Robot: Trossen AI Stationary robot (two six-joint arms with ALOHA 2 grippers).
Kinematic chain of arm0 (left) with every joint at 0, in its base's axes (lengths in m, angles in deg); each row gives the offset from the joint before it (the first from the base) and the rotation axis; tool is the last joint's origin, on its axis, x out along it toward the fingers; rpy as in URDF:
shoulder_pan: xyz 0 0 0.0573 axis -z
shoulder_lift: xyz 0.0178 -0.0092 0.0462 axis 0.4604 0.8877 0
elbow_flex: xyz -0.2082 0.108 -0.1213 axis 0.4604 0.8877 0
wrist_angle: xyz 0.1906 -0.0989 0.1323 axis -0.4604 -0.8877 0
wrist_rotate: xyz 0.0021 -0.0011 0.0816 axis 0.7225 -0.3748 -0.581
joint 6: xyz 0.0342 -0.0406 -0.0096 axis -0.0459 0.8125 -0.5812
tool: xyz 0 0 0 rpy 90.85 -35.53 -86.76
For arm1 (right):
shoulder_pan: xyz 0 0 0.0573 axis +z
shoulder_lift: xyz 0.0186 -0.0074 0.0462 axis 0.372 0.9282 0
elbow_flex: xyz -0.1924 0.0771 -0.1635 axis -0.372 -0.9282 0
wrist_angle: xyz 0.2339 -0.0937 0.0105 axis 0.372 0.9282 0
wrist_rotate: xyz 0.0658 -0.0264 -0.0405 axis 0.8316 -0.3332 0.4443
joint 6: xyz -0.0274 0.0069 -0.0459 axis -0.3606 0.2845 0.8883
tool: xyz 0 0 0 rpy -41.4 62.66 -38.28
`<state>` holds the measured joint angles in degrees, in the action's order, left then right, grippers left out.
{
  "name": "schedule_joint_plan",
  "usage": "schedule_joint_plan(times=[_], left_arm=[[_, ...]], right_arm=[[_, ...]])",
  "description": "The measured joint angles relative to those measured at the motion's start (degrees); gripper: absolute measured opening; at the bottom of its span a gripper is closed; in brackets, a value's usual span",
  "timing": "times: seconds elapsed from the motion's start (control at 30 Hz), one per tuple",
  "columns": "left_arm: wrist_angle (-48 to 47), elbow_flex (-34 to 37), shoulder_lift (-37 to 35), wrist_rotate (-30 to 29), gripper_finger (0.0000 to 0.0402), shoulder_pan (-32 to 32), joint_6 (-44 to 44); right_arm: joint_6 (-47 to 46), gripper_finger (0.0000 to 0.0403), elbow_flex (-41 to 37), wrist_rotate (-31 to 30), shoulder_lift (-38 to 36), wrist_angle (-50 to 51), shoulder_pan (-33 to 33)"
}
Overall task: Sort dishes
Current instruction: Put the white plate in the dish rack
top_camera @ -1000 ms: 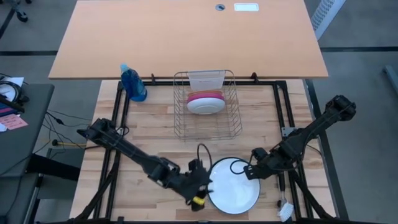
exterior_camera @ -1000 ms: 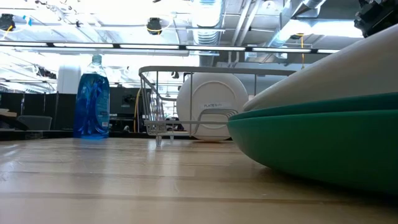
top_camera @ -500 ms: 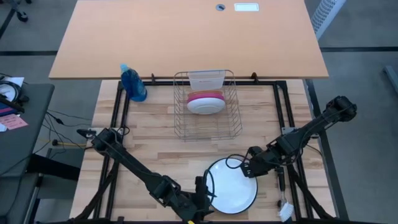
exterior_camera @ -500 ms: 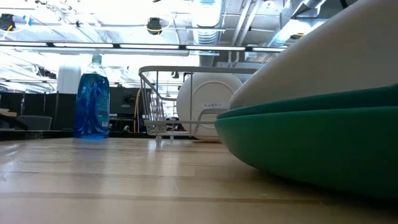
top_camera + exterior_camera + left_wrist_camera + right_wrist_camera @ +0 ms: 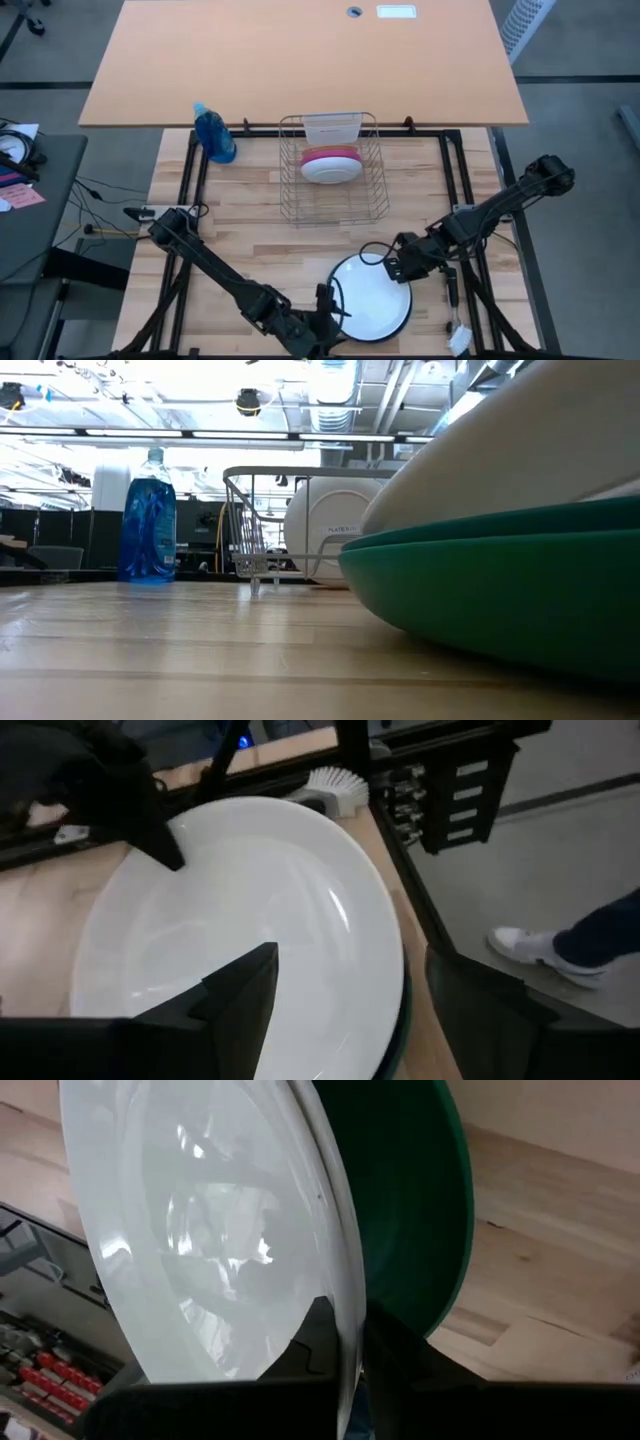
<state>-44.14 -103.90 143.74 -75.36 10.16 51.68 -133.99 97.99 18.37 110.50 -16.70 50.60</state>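
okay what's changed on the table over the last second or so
The white plate, pinched at its rim by the right end effector, has slid with the green plate beneath it a little to the left. The left end effector drew back toward the table's near edge, open at the plate's rim. The dish rack, its plates and the blue bottle stayed put.

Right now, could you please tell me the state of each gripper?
Left gripper: open, fingers either side of the round white plate's rim.
Right gripper: shut on that plate's rim.
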Motion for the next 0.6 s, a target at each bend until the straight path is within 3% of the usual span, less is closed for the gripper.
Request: schedule_joint_plan(times=[0.27, 0.47, 0.6], left_arm=[[-0.03, 0.08, 3.66, 4.97, 0.0271, 0.05, 0.32], [-3.36, 0.06, 4.94, -1.67, 0.0271, -0.17, -3.05], [-3.42, 0.07, 5.49, -1.60, 0.0271, -1.32, -3.93]], right_arm=[[3.03, 0.0019, 0.00, 1.11, 0.00, 0.13, -3.62], [4.58, 0.0019, 0.00, 1.83, 0.00, -0.28, -5.48], [5.17, 0.0019, 0.00, 2.46, 0.00, -0.37, -5.67]])
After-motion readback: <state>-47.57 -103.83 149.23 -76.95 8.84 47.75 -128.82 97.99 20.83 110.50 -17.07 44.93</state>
